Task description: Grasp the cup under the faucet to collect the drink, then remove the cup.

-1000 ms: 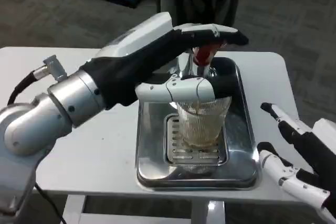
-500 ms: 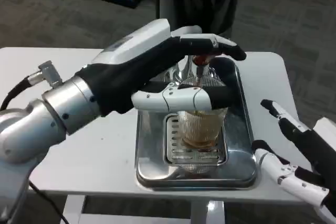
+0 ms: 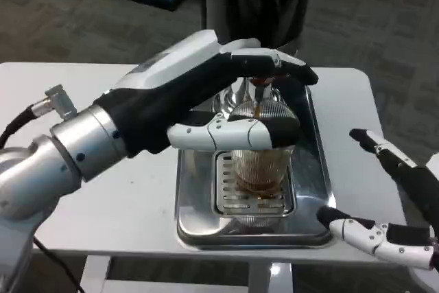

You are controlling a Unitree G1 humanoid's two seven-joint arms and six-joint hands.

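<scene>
We are holding our left robot hand at the faucet above the ribbed cup, cup standing on the metal tray at desk centre under the faucet, our right robot hand waiting at four o'clock, fingers spread, holding nothing

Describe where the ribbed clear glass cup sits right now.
In the head view, the ribbed clear glass cup stands at centre on the slotted grate of the shiny metal drip tray, below the faucet, with the left hand above it.
</scene>
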